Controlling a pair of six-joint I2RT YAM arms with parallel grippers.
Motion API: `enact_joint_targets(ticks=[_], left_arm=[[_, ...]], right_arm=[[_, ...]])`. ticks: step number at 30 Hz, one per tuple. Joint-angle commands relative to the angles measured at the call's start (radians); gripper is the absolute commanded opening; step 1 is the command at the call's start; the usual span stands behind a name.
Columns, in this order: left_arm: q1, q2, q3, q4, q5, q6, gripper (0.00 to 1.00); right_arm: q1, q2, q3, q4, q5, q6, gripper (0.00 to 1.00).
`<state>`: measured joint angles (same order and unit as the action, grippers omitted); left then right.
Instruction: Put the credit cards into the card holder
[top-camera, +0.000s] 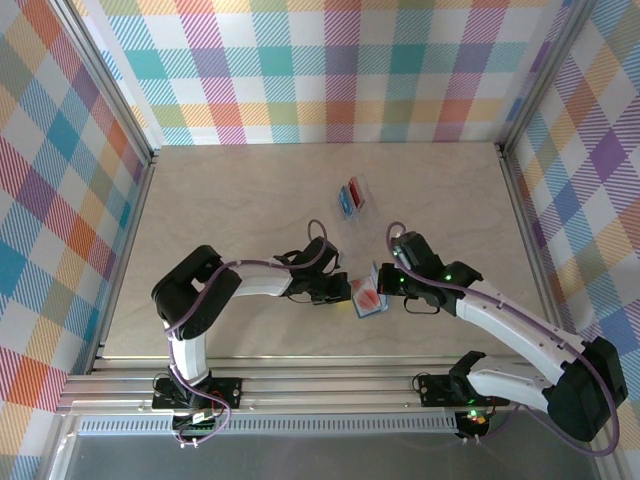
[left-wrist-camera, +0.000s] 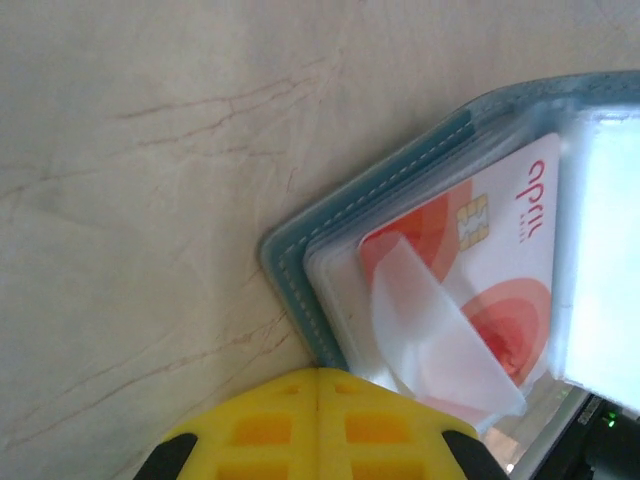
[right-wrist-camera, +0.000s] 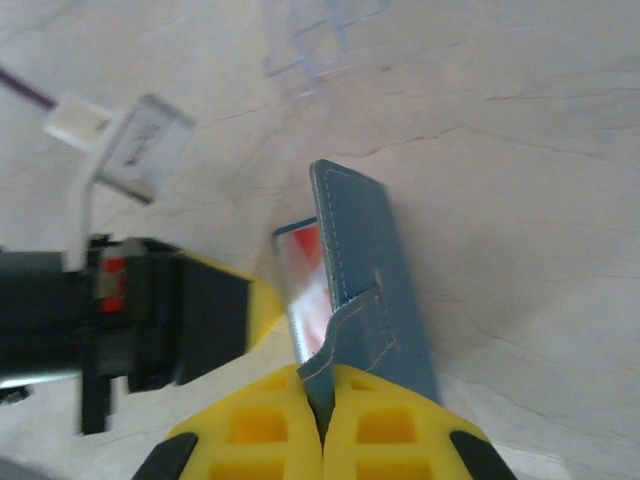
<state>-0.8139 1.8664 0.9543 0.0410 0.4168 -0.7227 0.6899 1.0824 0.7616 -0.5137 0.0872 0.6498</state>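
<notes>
1. Pale, stone-veined table (top-camera: 230, 200) inside plaid walls (top-camera: 330, 70). Both arms meet mid-table.
2. Right claw (right-wrist-camera: 322, 410): fingers narrow, clamped on the wallet (right-wrist-camera: 365, 260) by its snap-tab flap. The flap stands on edge straight ahead of the tips. Prob. held up that way to keep the wallet open.
3. Left claw (left-wrist-camera: 318, 405): yellow tips pressed together right at the wallet's near corner. Looks like it pins the cover edge, tho the contact itself is hidden under the tips. Likely the anchor, so the wallet won't slide.
4. Just ahead & right of the left claw's tips is the red card (left-wrist-camera: 500, 250), white w/ red circles & a gold chip. It lies in a clear sleeve (left-wrist-camera: 440, 350) whose thin film curls up over it.
5. Wallet: soft teal, stitched border, rounded corner. Sleeves are glossy & see-thru.
6. Clear case (top-camera: 352, 196) sits well beyond both claws, toward the far wall. Inside are a blue card (top-camera: 346, 206) & a second red card (top-camera: 357, 187). My guess: those are left to load.
</notes>
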Motion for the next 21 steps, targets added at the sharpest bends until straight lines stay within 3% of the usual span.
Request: enact_joint_targets(ticks=[1,5,10,15,19,21], left_arm=[[-0.021,0.028,0.011,0.023,-0.029,-0.028,0.03],[-0.021,0.028,0.005,0.029,-0.037,-0.043,0.03],[0.002,-0.028,-0.040,0.013,-0.072,-0.072,0.02],[0.012,-0.146,-0.092,-0.090,-0.144,-0.051,0.06],[0.026,-0.267,-0.147,-0.151,-0.181,-0.051,0.08],[0.033,-0.323,-0.156,-0.205,-0.207,-0.039,0.10]], right_arm=[[-0.001,0.051,-0.040,0.149,-0.188,-0.001,0.00],[-0.001,0.128,-0.089,0.296,-0.302,0.042,0.00],[-0.001,0.236,-0.122,0.399,-0.329,0.055,0.02],[0.000,0.219,-0.122,0.379,-0.300,0.024,0.39],[0.000,0.257,-0.063,0.309,-0.357,-0.021,0.46],[0.000,0.285,-0.046,0.327,-0.441,-0.030,0.48]])
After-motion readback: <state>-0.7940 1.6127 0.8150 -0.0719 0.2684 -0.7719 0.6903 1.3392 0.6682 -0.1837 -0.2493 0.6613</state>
